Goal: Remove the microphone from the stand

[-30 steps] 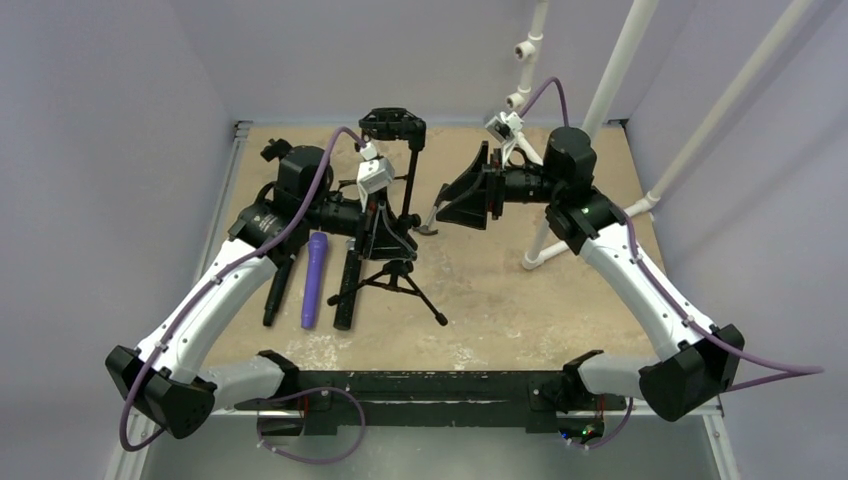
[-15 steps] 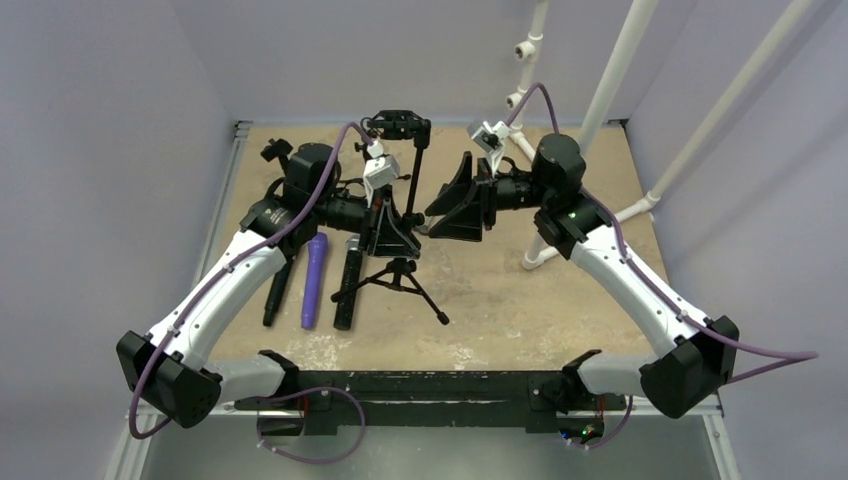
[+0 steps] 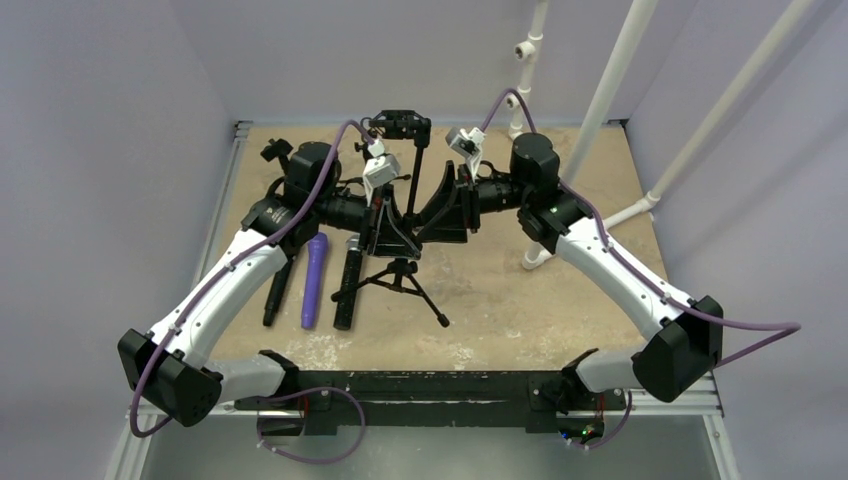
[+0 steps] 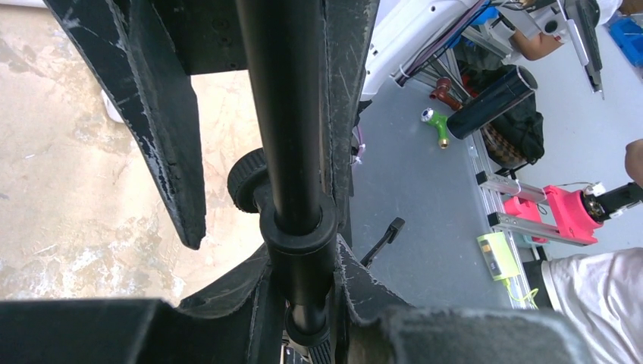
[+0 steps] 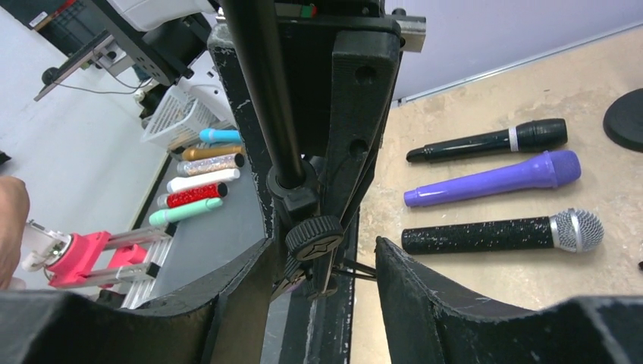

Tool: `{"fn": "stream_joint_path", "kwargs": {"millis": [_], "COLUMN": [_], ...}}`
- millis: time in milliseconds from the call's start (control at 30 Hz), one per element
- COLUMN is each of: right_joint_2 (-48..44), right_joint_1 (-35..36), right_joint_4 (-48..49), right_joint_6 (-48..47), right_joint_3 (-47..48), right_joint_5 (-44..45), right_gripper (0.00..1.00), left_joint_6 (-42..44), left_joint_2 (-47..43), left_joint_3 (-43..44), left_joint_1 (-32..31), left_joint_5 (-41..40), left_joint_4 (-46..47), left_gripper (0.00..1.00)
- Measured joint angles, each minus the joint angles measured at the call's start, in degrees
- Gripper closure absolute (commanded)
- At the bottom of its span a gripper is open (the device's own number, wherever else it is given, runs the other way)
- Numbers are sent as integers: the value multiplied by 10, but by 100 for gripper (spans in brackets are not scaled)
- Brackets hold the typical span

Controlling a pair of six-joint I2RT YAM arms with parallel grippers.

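1. I see three microphones lying flat on the table (image 3: 520, 290), side by side just left of the stand's legs. Farthest from the stand is a black microphone (image 5: 485, 142), then a purple microphone (image 5: 493, 178). Nearest the stand is a speckled microphone (image 5: 493, 233) with a silver grille.
2. The stand (image 3: 400, 272) is upright, held off the table by my left claw. Whether the clip (image 3: 400, 123) at its top holds anything, I cannot tell.
3. My left claw (image 4: 299, 265) is clamped on the stand's pole (image 4: 280, 114) at the collar (image 4: 297, 231).
4. My right claw (image 5: 318, 246) is partly open. It straddles that pole at the black knob (image 5: 315, 236), with a gap showing on one side, and it grips nothing.
5. A white basket (image 5: 178, 117) sits off the table in the background, its contents too blurred to read.
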Motion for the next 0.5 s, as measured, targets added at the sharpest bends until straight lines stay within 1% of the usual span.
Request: {"fn": "stream_joint_path", "kwargs": {"millis": [167, 267, 367, 433, 500], "right_joint_2": [0, 0, 0, 0, 0], "right_joint_1": [0, 0, 0, 0, 0], "right_joint_4": [-4, -5, -8, -9, -11], "right_joint_6": [-11, -15, -17, -19, -21], "right_joint_3": [11, 16, 20, 21, 21], "right_joint_5": [0, -1, -2, -3, -3], "right_gripper": [49, 53, 64, 74, 79], "left_joint_6": [0, 0, 0, 0, 0], "left_joint_2": [0, 0, 0, 0, 0], "left_joint_3": [-8, -23, -29, -30, -30], "left_joint_1": [0, 0, 0, 0, 0], "left_joint_5": [16, 23, 25, 27, 30], "left_joint_4": [7, 7, 5, 6, 6], "left_gripper": [100, 100, 100, 100, 100]}}
